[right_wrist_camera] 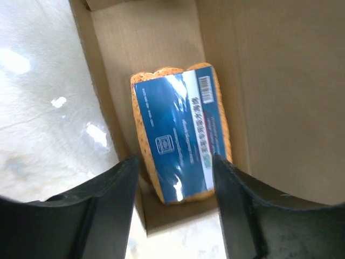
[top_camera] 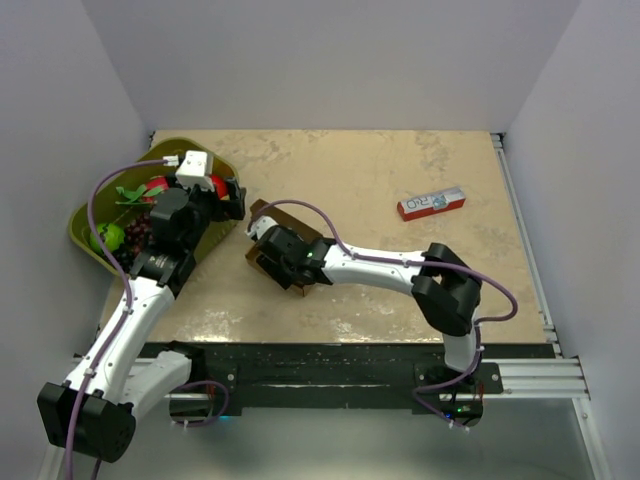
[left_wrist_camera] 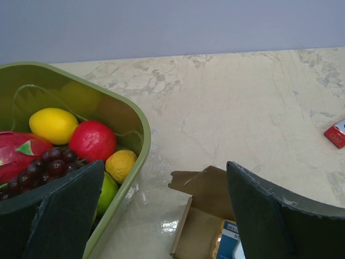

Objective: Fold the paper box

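My right tool [right_wrist_camera: 175, 181] hangs low inside the paper box [right_wrist_camera: 269, 81]. Its jaws are partly spread astride the near end of a blue-labelled orange sponge [right_wrist_camera: 180, 135] lying flat on the box floor, and I cannot tell whether the pads touch it. The box sits open on the bench [top_camera: 380, 170], left of centre and just beside the green fruit basket [left_wrist_camera: 137, 124]. My left tool [left_wrist_camera: 165, 164] is spread wide above the gap between the basket and the box, holding nothing.

I judge the contents are in and the flaps come next. To do that well, I should rise straight out so the sponge is not dragged askew. Then I can brace the near wall with the left tool while the right pushes the lid flap [left_wrist_camera: 202, 181] over along its crease, slowly, so the thin card does not buckle or slide toward the basket.
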